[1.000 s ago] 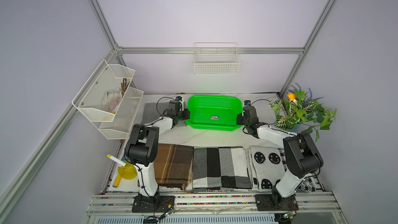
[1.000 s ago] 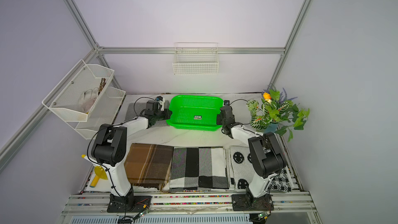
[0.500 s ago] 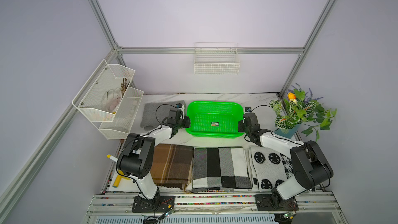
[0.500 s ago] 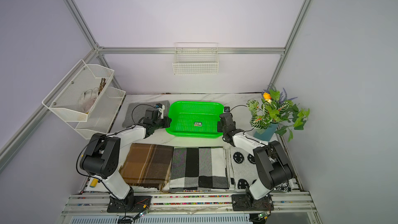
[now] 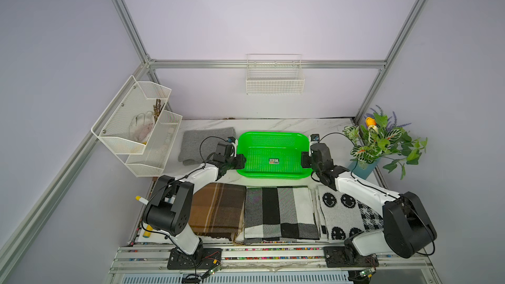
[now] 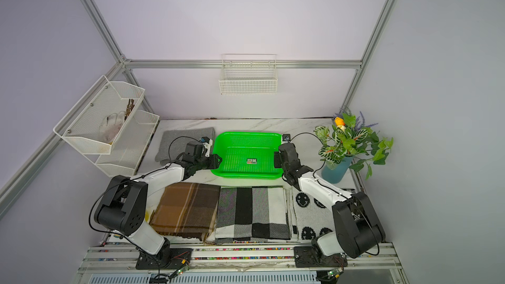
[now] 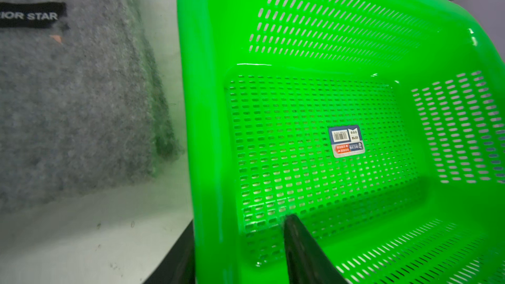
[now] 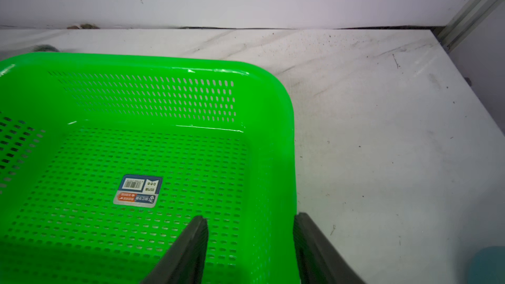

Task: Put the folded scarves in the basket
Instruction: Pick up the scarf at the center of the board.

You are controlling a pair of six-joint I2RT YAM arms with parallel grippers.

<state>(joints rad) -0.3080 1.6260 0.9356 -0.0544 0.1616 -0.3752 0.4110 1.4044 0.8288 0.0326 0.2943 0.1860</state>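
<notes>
On seemingly marble tabletop (image 5: 273, 125), bright green perforated basket (image 5: 270, 141), sticker (image 5: 273, 161) inside.

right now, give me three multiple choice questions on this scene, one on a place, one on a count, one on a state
1. Where does the grey scarf lie? A on the table beside the basket; B inside it; C on the floor.
2. How many folded scarves lie in the front row? A two; B four; C three.
3. What does the basket hold? A a folded scarf; B only a sticker; C a cup.
Answers: A, it lies flat on the left arm's side of the basket; C, the brown plaid scarf, black-grey-white scarf and smiley scarf lie side by side; B, only the sticker shows on its base.
</notes>
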